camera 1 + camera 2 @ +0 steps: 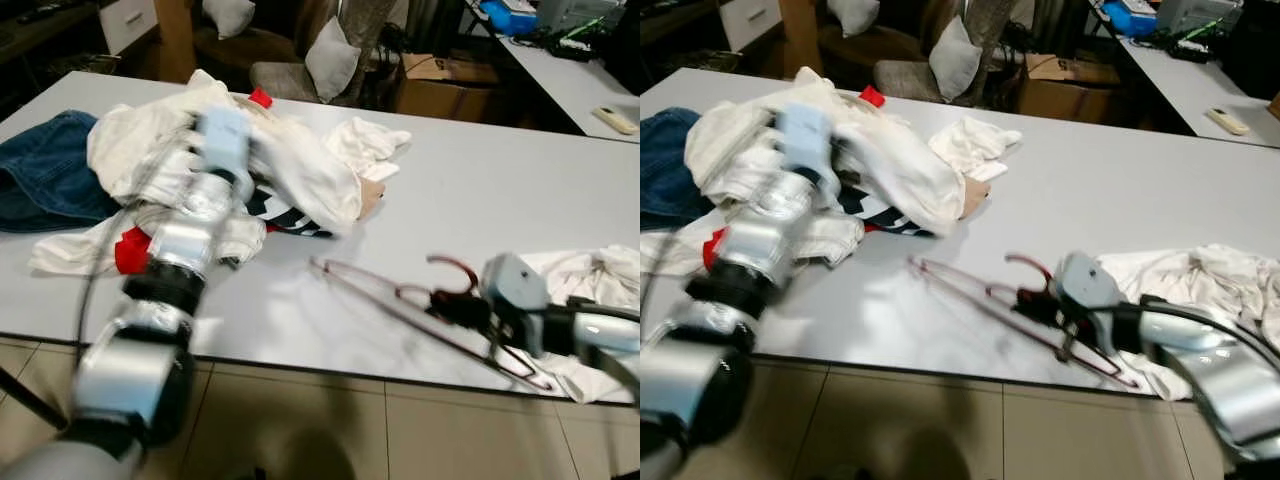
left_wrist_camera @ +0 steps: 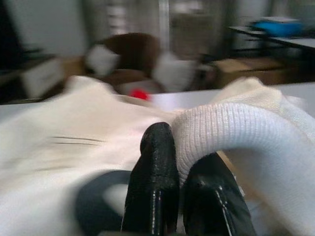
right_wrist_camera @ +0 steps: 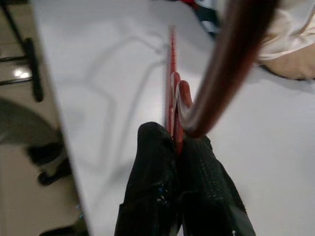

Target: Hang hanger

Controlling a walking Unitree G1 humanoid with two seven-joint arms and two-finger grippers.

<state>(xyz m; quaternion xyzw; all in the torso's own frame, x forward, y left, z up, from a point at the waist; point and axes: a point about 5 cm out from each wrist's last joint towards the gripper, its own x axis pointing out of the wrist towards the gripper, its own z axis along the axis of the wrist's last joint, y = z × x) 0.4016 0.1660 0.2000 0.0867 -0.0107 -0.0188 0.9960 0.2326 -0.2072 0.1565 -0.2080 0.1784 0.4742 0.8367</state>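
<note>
A large white rectangular table (image 1: 470, 200) spans the head views, standing on a beige tiled floor (image 1: 330, 430). On its left half lies a big heap of white and cream clothing (image 1: 290, 165), with a folded piece of blue denim (image 1: 45, 170) at the table's left edge, touching the heap. Dark striped fabric (image 1: 285, 215) and small bits of red cloth (image 1: 130, 250) show under and beside the heap. At the table's right edge lies a second, smaller crumpled white garment (image 1: 590, 275). Beyond the table stand a chair holding a grey cushion (image 1: 332, 58), a cardboard box (image 1: 440, 80) and another white desk (image 1: 575, 75).

The left arm reaches over the table's near edge to the clothing heap. In the left wrist view, the left gripper (image 2: 183, 164) has its black fingers (image 2: 157, 172) pressed close together on a thick white ribbed fold of cloth (image 2: 231, 130), which curves over and between them.

A dark red, thin-wired hanger (image 1: 400, 300) is held above the near right part of the table, well apart from the heap, its hook (image 1: 455, 268) curling up beside the right arm. The right gripper (image 3: 178, 147) holds it: in the right wrist view, the two fingers are clamped tight on the red wire at the base of the hook, just above the tabletop near the front edge.
</note>
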